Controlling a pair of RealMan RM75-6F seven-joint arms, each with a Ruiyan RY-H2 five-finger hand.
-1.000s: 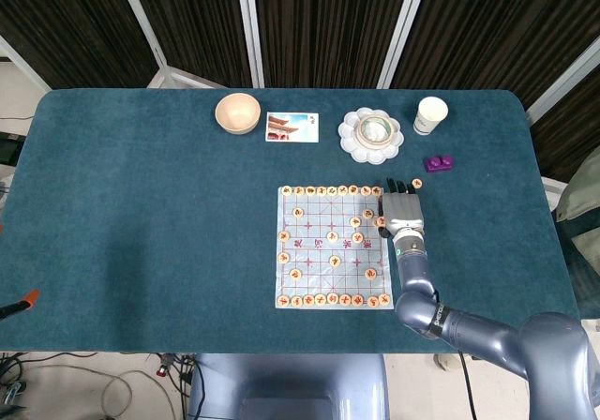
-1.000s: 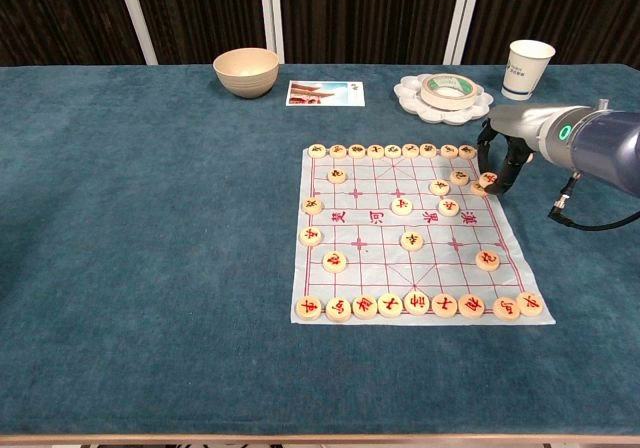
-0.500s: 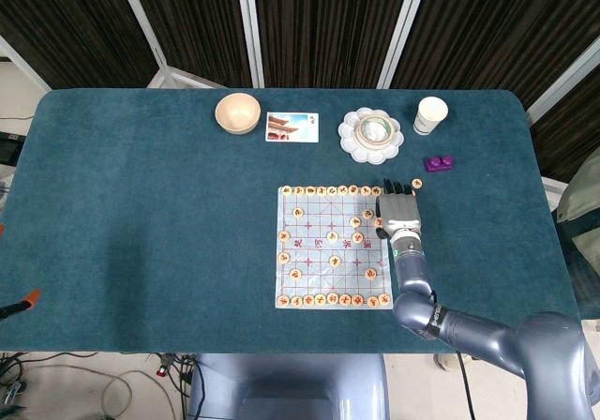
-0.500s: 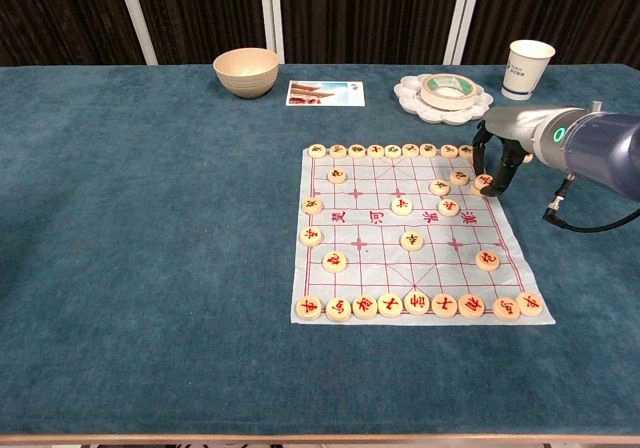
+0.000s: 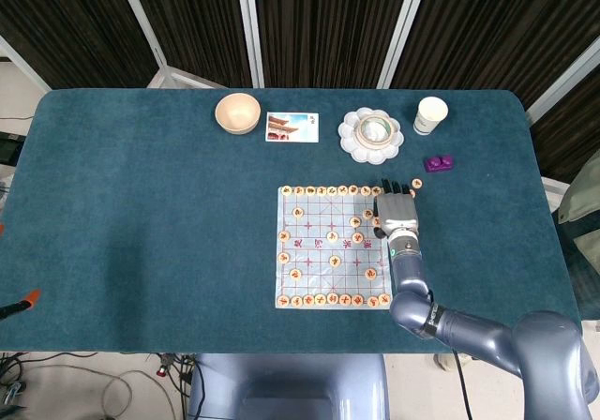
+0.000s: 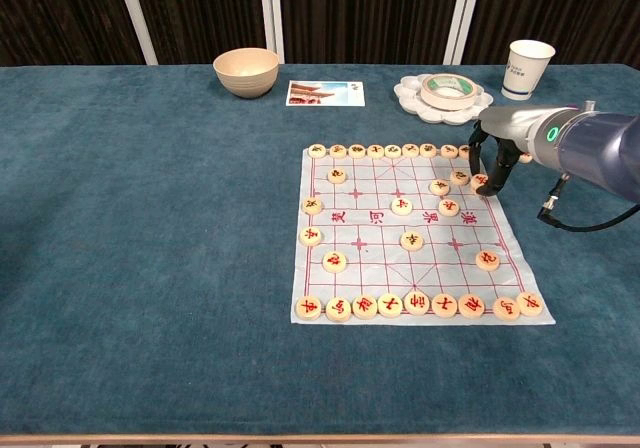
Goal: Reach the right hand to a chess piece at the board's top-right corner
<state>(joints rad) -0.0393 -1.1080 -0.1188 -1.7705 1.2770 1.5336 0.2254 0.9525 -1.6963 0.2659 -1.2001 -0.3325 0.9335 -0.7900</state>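
While the bowl (image 6: 246, 71) and postcard (image 6: 326, 92) sit well clear at the back near the middle, the board (image 6: 400, 233) has its corner piece (image 5: 378, 191) just beside the right hand (image 6: 492, 160), whose fingers (image 6: 486, 180) point down, slightly apart, holding another piece, seemingly poised to reach it.

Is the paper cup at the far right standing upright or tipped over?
Upright: the paper cup stands on its base, open rim upward.
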